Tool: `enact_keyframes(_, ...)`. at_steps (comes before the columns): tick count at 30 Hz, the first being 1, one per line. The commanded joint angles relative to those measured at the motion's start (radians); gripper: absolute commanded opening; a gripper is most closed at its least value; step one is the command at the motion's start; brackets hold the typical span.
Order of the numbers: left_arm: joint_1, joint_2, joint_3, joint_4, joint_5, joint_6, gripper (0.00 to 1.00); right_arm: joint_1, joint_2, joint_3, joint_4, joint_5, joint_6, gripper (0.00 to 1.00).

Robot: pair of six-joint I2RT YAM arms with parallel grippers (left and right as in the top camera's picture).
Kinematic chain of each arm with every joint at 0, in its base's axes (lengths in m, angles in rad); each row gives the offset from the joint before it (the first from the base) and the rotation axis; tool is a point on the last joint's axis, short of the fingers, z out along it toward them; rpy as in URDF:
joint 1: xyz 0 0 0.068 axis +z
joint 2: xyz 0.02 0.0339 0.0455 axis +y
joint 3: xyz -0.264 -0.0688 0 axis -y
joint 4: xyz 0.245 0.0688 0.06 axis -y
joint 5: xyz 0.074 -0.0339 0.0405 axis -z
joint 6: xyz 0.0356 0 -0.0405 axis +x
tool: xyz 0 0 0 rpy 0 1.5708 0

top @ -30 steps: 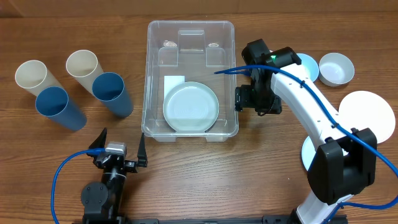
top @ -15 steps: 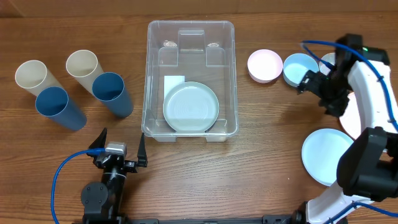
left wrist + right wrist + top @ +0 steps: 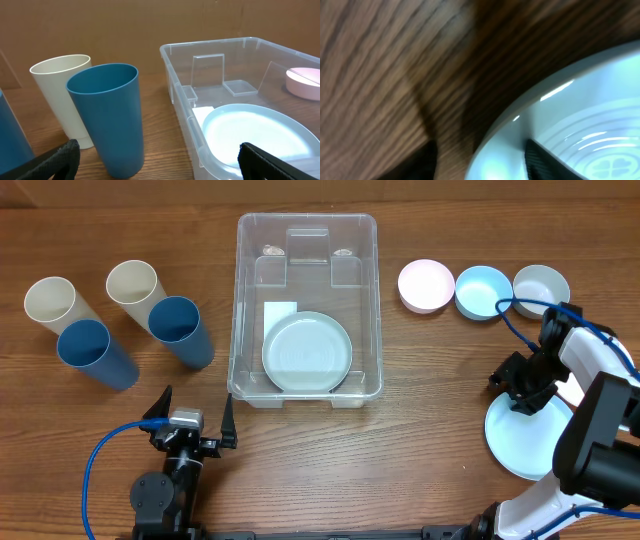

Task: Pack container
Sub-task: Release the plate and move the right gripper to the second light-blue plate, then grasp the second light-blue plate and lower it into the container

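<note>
Container [image 3: 308, 240]: mid-table, towards the far edge, long axis running far to near. Inside it are one pale plate [image 3: 306, 352] at the near end and a white label [image 3: 280, 312] on the base.

Left gripper [image 3: 195, 412]: near edge, left of centre, jaws spread wide and holding nothing. The container's near-left corner lies just beyond the jaws and to the right, not touching them.

Right gripper [image 3: 518, 388]: by the right edge, well apart from the container. It sits over the far-left rim of a loose plate [image 3: 527, 442].

Overhead only:
- Two cream cups [image 3: 132, 280] and two blue cups [image 3: 180, 328] stand upright towards the left edge.
- Pink bowl [image 3: 425, 285], blue bowl [image 3: 482, 291] and white bowl [image 3: 541, 288] stand in a row towards the far right corner.

Left wrist only:
- It shows the container's clear wall [image 3: 210, 46] side-on, with the plate lying flat on the base.
- The pink bowl shows through the plastic.
- One blue and one cream cup stand close on the left.

Right wrist only (blurred):
- The loose plate's rim [image 3: 520, 120] runs between the two dark fingers [image 3: 547, 161], one over wood and one over the plate.
- The jaws stand apart.
- Cannot tell whether they touch the rim.
</note>
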Motion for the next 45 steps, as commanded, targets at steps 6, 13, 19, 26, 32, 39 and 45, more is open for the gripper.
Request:
enact_keyframes(6, 0.011, -0.008, -0.003, -0.002, -0.003, 0.013, 1.0, -0.001, -0.002, -0.064, 0.058, -0.004, 0.005, 0.04)
enact_keyframes(13, 0.011, -0.008, -0.003, -0.002, -0.003, 0.013, 1.0, 0.057, -0.002, -0.035, 0.019, -0.04, 0.005, 0.04)
enact_keyframes(19, 0.011, -0.008, -0.003, -0.002, -0.003, 0.013, 1.0, 0.154, -0.004, 0.232, -0.216, -0.053, -0.003, 0.04)
enact_keyframes(26, 0.011, -0.008, -0.003, -0.002, -0.003, 0.013, 1.0, 0.292, -0.004, 0.622, -0.454, -0.023, -0.038, 0.04)
enact_keyframes(32, 0.011, -0.008, -0.003, -0.002, -0.003, 0.013, 1.0, 0.487, -0.004, 0.906, -0.544, 0.085, -0.218, 0.04)
enact_keyframes(39, 0.011, -0.008, -0.003, -0.002, -0.003, 0.013, 1.0, 0.895, -0.004, 1.005, -0.513, 0.224, -0.296, 0.04)
enact_keyframes(45, 0.011, -0.008, -0.003, -0.002, -0.003, 0.013, 1.0, 1.185, -0.003, 1.003, -0.451, 0.283, -0.296, 0.04)
